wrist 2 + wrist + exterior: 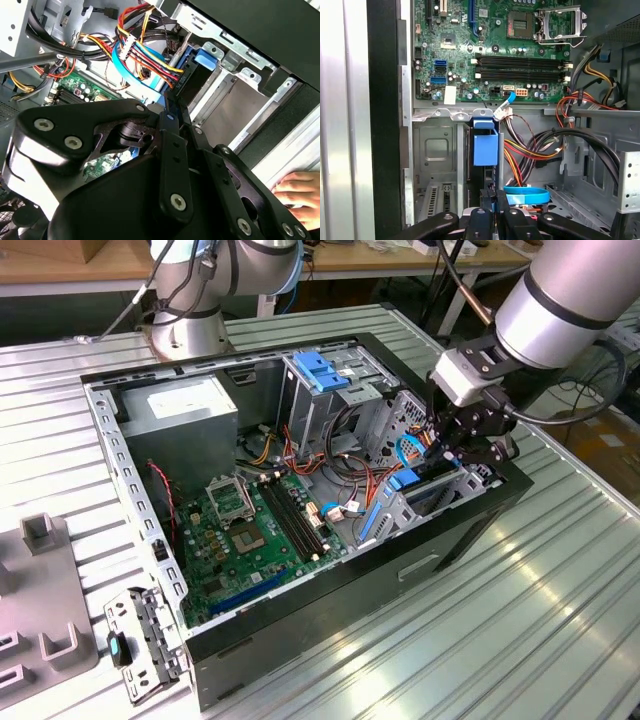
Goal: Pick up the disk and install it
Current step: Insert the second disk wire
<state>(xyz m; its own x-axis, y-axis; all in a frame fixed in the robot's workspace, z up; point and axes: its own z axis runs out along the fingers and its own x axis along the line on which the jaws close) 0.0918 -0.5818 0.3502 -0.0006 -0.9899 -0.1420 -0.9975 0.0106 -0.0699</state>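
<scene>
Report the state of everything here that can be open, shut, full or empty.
computer case: lying on its side, side panel off, insides exposed.
disk: on edge in the drive bay at the exterior view's right.
claw: shut, tips at the disk's edge.
memory slots: empty.

The exterior view looks down from high at the open computer case (300,490); both wrist views sit close inside it, sharing the motherboard (490,50).
</scene>
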